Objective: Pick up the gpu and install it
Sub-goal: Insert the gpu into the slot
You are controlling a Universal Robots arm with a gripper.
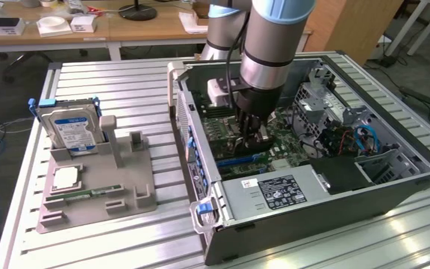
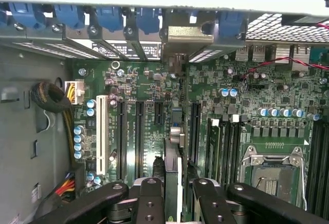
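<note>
A silver and blue robot arm (image 1: 267, 45) reaches down into an open black desktop computer case (image 1: 335, 196) lying on its side on a ribbed aluminium surface (image 1: 118, 84), its black tool (image 1: 254, 137) lowered among the components of the green motherboard (image 1: 293, 148). In the wrist view, the tool (image 2: 174, 193) is clenched on the thin green circuit-board gpu (image 2: 175, 175), which is seen edge-on between the two black fingers (image 2: 150, 198) and stands upright over the motherboard (image 2: 149, 85), in line with the row of long dark expansion slots (image 2: 139, 139) and beside a white slot (image 2: 101, 134). The card's silver metal end bracket (image 2: 187, 36) sits at the rear wall of the case, among a row of blue retaining clips (image 2: 108, 18). Whether the card's lower edge is fully seated in its slot cannot be told. Farther along the board lie an empty silver processor socket (image 2: 271, 170) and a line of silver-topped capacitors (image 2: 280, 112); a bundle of yellow, red and black wires (image 2: 67, 131) runs along the grey case floor. In the exterior view, a grey power supply with a black label (image 1: 275, 190) occupies the near corner of the case. To the exterior view's left, a grey moulded holder (image 1: 96, 190) on the surface carries a blue-labelled silver hard drive (image 1: 69, 129) standing upright, a square silver processor chip (image 1: 65, 178) and a narrow green memory stick (image 1: 88, 194) lying flat. Wooden desks (image 1: 125, 28) stand behind.
</note>
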